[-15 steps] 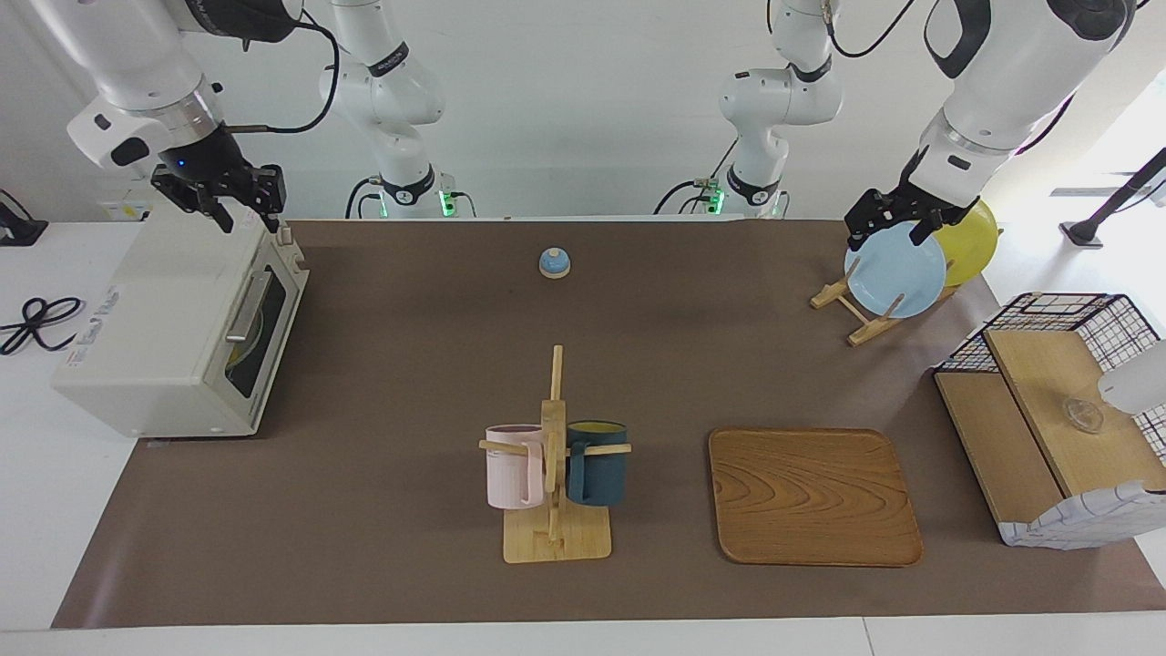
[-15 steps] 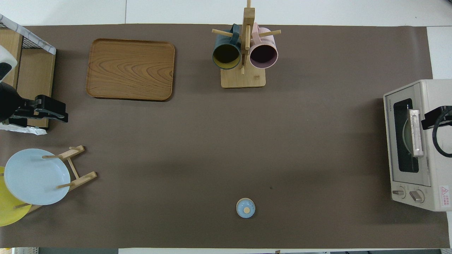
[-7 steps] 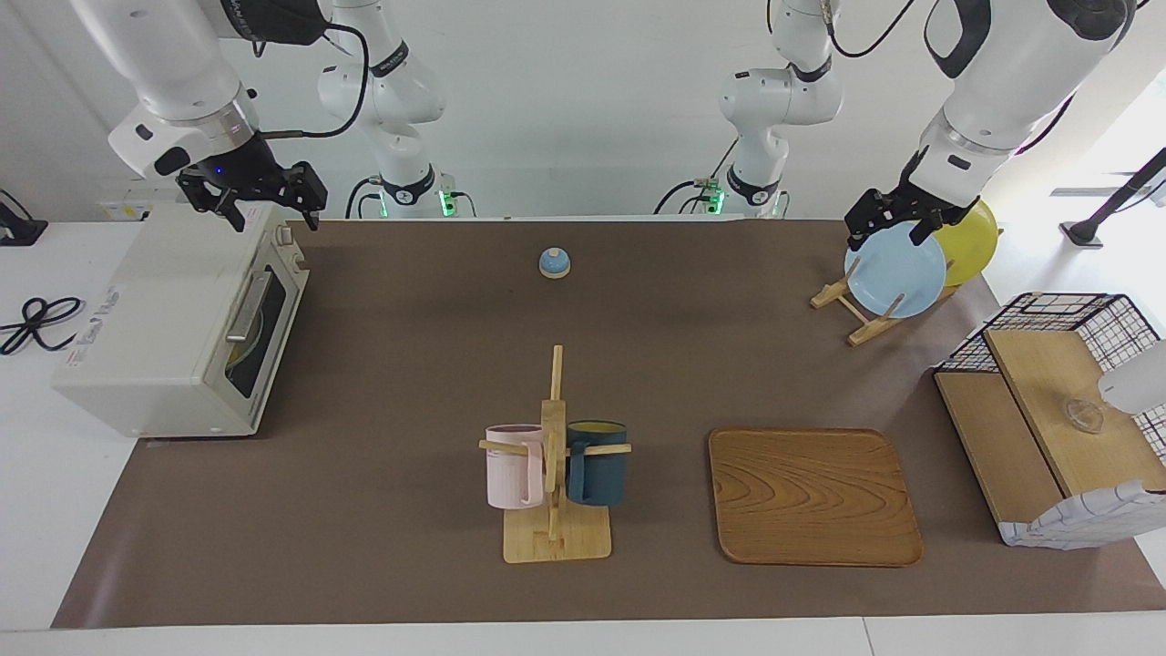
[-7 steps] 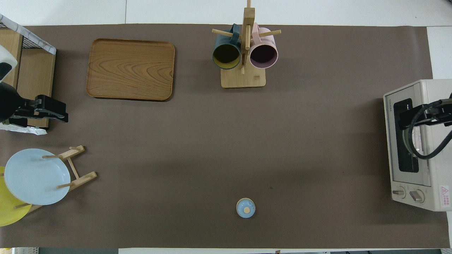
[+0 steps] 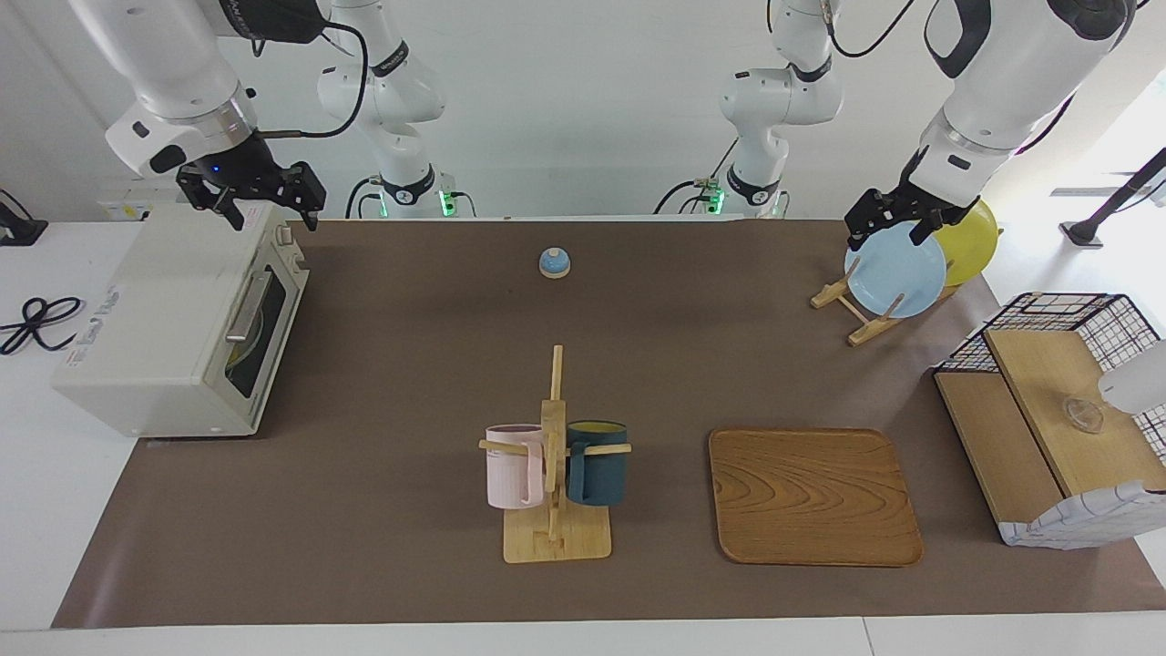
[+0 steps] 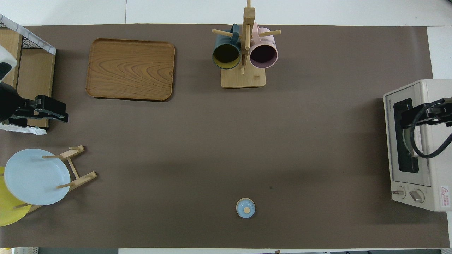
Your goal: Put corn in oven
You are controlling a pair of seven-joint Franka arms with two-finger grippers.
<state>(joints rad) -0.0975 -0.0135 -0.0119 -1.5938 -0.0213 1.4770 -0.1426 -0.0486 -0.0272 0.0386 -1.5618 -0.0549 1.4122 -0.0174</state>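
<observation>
Brown mat, cream-white boxy toaster oven point(image 5: 173, 323) at right arm's end, door closed; yellowish shape behind glass, likely corn point(image 5: 239, 351). Right gripper point(image 5: 251, 189) spread above oven, empty. Left gripper point(image 5: 897, 224) waits between blue plate point(image 5: 894, 270) and tray; its fingers are open. We judge task essentially done.

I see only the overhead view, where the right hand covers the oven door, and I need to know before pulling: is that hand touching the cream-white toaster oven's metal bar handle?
Observer: No. From the facing view the right hand hangs in the air over the cream-white toaster oven's top, clear of the metal bar handle.
Operator: Is the door shut?
Observer: Yes, the dark glass door sits flush with the oven's front.
Operator: Any yellow corn cob at the left hand?
Observer: None shows. The left hand is up between the light blue plate standing in the wooden rack and the tray.
</observation>
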